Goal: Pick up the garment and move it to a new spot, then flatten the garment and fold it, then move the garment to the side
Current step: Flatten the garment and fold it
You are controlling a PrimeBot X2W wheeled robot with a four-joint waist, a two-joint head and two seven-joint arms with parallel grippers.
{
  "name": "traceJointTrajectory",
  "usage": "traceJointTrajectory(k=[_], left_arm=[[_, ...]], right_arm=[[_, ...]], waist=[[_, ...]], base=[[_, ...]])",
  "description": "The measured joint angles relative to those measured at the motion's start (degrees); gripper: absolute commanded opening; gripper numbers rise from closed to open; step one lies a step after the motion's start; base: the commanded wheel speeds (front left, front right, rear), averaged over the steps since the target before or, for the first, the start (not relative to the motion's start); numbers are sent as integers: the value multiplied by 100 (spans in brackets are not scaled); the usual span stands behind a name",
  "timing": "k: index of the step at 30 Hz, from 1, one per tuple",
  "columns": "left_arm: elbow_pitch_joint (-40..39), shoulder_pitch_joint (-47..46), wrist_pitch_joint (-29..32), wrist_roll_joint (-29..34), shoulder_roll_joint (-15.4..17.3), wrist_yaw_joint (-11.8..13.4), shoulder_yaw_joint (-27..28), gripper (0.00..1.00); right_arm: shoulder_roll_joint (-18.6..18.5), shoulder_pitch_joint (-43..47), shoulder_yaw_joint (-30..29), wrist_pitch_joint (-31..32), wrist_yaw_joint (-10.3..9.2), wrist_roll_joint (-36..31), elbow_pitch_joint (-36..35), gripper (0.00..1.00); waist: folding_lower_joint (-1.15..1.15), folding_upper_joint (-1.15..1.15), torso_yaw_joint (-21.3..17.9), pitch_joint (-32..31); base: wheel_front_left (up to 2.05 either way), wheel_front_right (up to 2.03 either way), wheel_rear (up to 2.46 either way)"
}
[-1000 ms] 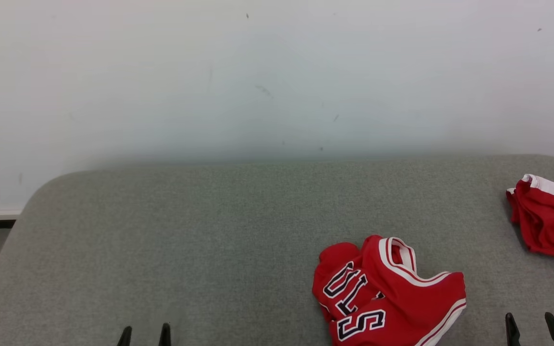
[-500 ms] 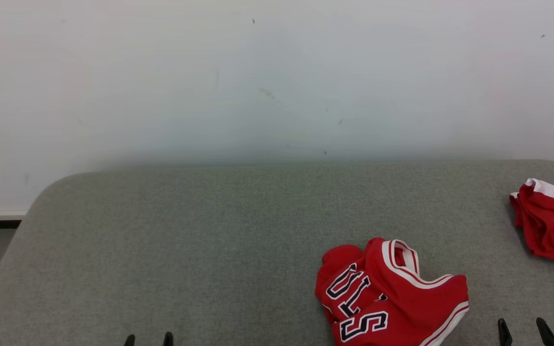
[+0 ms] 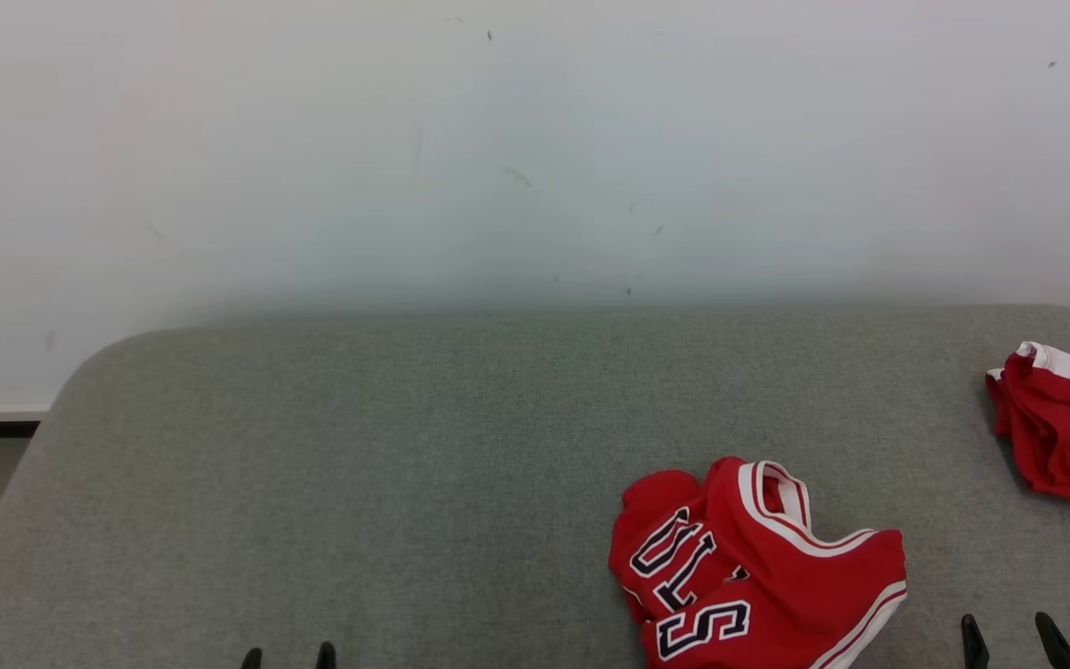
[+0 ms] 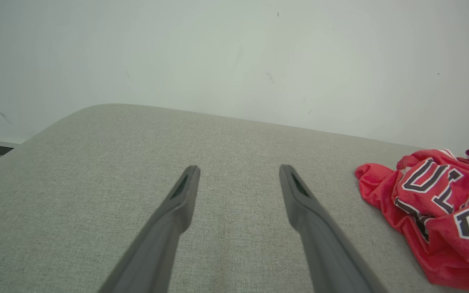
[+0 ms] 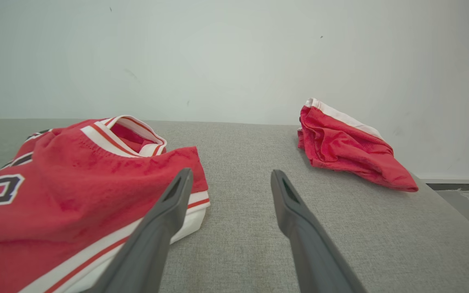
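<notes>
Both grippers stood wide and empty, the left gripper (image 3: 288,656) at lower left and the right gripper (image 3: 1007,627) at lower right of the head view. The crumpled red jersey (image 3: 758,567) lay at lower right on the grey cushion (image 3: 358,483). It looked light, limp and soft; its white-trimmed opening (image 3: 781,497) seemed the surest pinch.

Both tools, left tool (image 3: 288,656) and right tool (image 3: 1009,641), hover low with fingers spread, holding nothing.

I see a red jersey of dimpled knit cloth (image 3: 776,576) on a bench (image 3: 358,483) covered in coarse, matt grey weave.
</notes>
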Motion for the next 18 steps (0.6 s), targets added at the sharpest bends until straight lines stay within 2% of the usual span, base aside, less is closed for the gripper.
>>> traceJointTrajectory(k=[3,6,7,8,12,18], left_arm=[[-1,-1,0,-8,0,0,1,100],[1,-1,0,-10,0,-4,-37,100],[2,-5,0,-3,-1,-12,-54,100],[2,-5,0,-3,-1,-12,-54,100],[18,-57,0,46,-2,-71,-40,100],[56,-142,0,86,-1,-94,-79,100]], right_arm=[[-89,-18,89,0,0,11,15,100],[-355,-157,400,0,0,102,204,100],[-592,-346,738,27,0,287,425,100],[-592,-346,738,27,0,287,425,100],[-1163,-825,1553,378,1,688,862,100],[-1756,-1483,2625,697,1,1400,1404,100]], waist=[[0,0,-8,14],[0,0,-17,55],[0,0,-15,90],[0,0,-15,90],[0,0,25,182],[0,0,158,324]], base=[[0,0,0],[0,0,0],[0,0,0],[0,0,0],[0,0,0],[0,0,0]])
